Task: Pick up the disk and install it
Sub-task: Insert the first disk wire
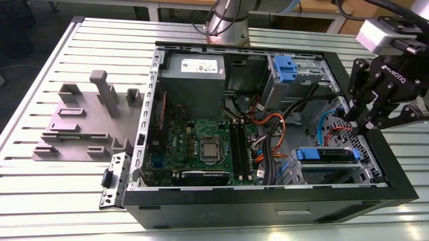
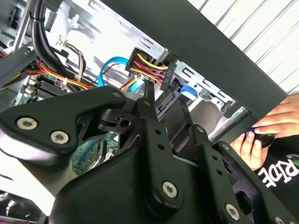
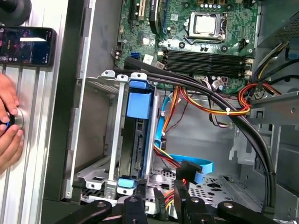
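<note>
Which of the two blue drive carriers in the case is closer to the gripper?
The lower blue carrier, in the cage just below the gripper; the other blue carrier sits higher, beside the power supply.

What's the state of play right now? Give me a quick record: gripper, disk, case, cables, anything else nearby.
gripper: gripper hangs over the case's edge at the exterior view's right, above the cables beside the drive cage
disk: disk sits inside the metal drive cage, apart from the gripper, blue frame showing at both ends
case: open computer case lies on its side on the slatted table
cables: blue data cable with its connector lies loose, closest to the gripper
nearby: a person's hand rests on the table outside the case, next to a phone
</note>
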Available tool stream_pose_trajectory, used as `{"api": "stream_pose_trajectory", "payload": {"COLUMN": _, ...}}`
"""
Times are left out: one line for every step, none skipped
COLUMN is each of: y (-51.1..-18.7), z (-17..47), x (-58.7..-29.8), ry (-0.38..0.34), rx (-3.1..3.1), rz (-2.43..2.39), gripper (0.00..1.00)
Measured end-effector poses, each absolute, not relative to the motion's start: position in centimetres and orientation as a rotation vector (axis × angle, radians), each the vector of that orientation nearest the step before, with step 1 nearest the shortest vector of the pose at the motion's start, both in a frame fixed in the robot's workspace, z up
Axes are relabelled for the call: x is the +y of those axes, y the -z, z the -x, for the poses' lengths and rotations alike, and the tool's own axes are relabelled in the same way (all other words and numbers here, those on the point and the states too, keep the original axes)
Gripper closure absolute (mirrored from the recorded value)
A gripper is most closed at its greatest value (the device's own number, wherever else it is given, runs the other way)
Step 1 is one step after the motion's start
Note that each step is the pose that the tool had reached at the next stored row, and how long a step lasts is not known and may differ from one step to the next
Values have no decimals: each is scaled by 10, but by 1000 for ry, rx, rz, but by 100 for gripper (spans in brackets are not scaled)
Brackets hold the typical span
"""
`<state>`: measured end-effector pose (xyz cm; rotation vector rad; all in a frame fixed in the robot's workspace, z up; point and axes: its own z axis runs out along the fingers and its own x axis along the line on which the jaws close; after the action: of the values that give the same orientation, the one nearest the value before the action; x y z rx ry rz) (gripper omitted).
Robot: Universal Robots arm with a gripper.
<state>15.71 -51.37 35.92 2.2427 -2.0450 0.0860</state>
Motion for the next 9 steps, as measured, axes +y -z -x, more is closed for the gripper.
{"api": "stream_pose_trajectory", "payload": {"y": -359, "z": -157, "x": -513, "ry": -86, "rx": -2045, "rz": -2242, "gripper": 63}}
{"api": "stream_pose_trajectory", "payload": {"y": -358, "z": -158, "x": -512, "ry": -87, "rx": -2044, "rz": -2242, "gripper": 63}}
{"api": "stream_pose_trajectory", "payload": {"y": -357, "z": -158, "x": -511, "ry": -87, "rx": -2044, "rz": -2242, "gripper": 63}}
{"api": "stream_pose_trajectory", "payload": {"y": -356, "z": -159, "x": -511, "ry": -88, "rx": -2043, "rz": -2241, "gripper": 63}}
{"api": "stream_pose_trajectory", "payload": {"y": -355, "z": -159, "x": -510, "ry": -90, "rx": -2042, "rz": -2240, "gripper": 63}}
{"api": "stream_pose_trajectory", "payload": {"y": -354, "z": -160, "x": -509, "ry": -92, "rx": -2041, "rz": -2239, "gripper": 63}}
{"api": "stream_pose_trajectory", "payload": {"y": -354, "z": -160, "x": -509, "ry": -94, "rx": -2039, "rz": -2238, "gripper": 63}}
{"api": "stream_pose_trajectory", "payload": {"y": -353, "z": -161, "x": -508, "ry": -96, "rx": -2038, "rz": -2236, "gripper": 63}}
{"api": "stream_pose_trajectory", "payload": {"y": -352, "z": -161, "x": -508, "ry": -98, "rx": -2036, "rz": -2236, "gripper": 63}}
